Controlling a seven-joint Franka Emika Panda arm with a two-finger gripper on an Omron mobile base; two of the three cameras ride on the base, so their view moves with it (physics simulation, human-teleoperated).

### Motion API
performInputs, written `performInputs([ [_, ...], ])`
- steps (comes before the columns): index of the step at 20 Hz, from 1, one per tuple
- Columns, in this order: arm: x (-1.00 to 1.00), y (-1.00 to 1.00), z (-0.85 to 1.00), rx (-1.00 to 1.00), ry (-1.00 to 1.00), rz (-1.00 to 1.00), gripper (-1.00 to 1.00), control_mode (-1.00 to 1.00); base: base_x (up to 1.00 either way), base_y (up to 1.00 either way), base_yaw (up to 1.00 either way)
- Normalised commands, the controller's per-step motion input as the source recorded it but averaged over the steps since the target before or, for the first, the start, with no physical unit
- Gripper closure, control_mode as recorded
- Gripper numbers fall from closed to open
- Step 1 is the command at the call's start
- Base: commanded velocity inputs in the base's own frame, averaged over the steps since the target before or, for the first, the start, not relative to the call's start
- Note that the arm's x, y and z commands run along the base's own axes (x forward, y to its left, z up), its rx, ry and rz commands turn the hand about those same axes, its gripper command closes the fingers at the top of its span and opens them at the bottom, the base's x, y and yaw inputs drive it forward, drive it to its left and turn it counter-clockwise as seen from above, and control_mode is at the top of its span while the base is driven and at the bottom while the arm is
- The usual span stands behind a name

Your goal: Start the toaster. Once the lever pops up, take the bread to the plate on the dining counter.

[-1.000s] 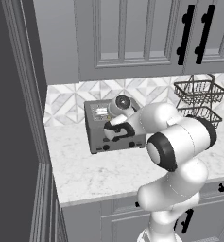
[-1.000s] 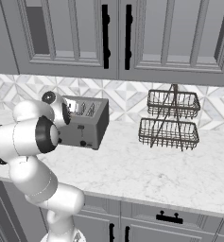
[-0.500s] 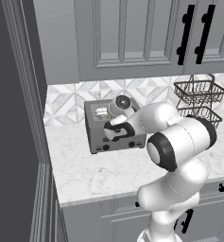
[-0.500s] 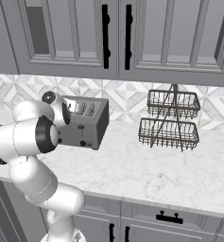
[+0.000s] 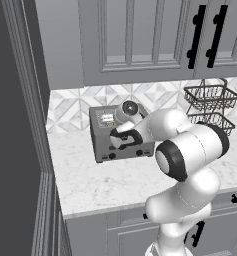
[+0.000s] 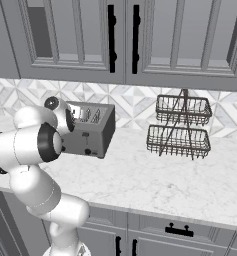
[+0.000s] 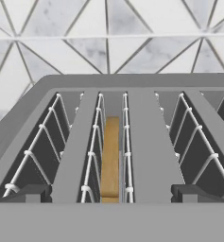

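White arm bent over toaster, tool spread above bread

Flat, even rendered light, soft faint shadows, no glare, slightly coarse and blurry detail throughout.

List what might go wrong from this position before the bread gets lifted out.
1. The bread sits low in its slot between thin wire guides, so the open claw may snag a wire or close on the toaster wall rather than the slice.
2. Only the slice's narrow top edge shows, so a grip there could slip.
3. The arm crowds the toaster's front, so a pull upward might nudge it along the counter.
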Motion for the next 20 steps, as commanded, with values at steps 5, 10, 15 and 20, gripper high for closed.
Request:
performInputs([
  [5,0.00,0.00,0.00,0.00,0.00,0.00,-1.00,-1.00,0.00,0.00,0.00],
  [10,0.00,0.00,0.00,0.00,0.00,0.00,-1.00,-1.00,0.00,0.00,0.00],
  [15,0.00,0.00,0.00,0.00,0.00,0.00,-1.00,-1.00,0.00,0.00,0.00],
  [20,0.00,0.00,0.00,0.00,0.00,0.00,-1.00,-1.00,0.00,0.00,0.00],
])
